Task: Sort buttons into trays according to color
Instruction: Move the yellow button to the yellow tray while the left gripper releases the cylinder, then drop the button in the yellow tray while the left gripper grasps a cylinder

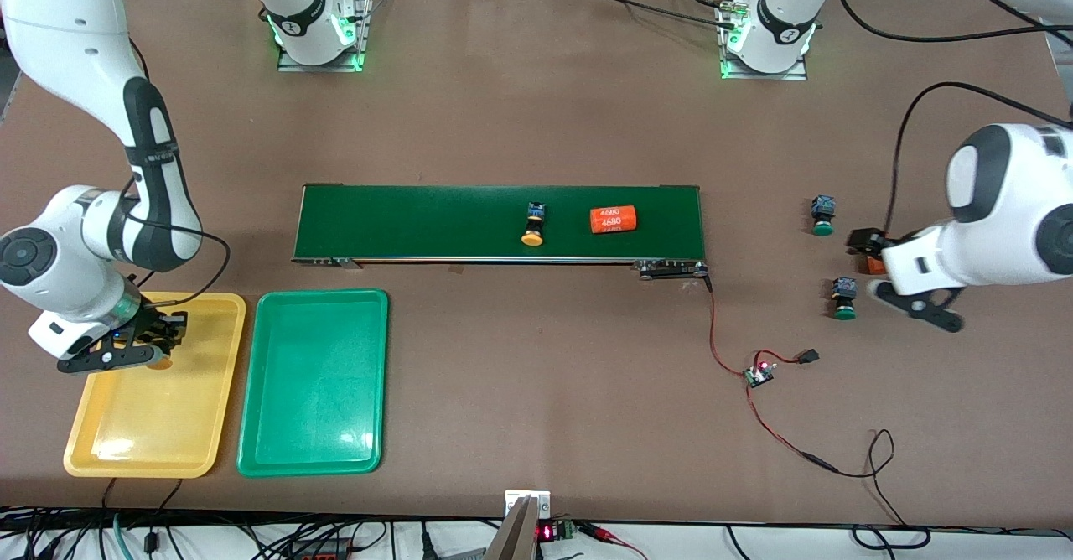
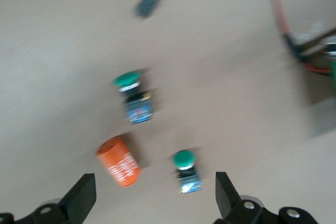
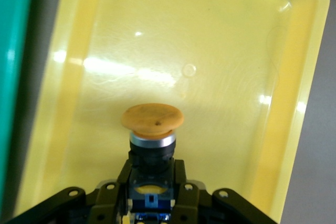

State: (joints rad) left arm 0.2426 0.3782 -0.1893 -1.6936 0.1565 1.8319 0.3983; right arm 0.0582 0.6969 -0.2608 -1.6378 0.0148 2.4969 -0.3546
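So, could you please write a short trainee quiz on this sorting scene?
1. True or false: the green tray holds a button.
2. What is the right gripper shut on, and over which tray?
3. How many green buttons lie on the table under the open left gripper? A) one B) two C) three

Key:
1. False; it holds none.
2. A yellow button, over the yellow tray.
3. B: one green button, another.

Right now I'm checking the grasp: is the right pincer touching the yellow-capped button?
Touching. The right wrist view shows the right pincer shut on the yellow-capped button, its fingers pressed against the body, over the yellow tray.
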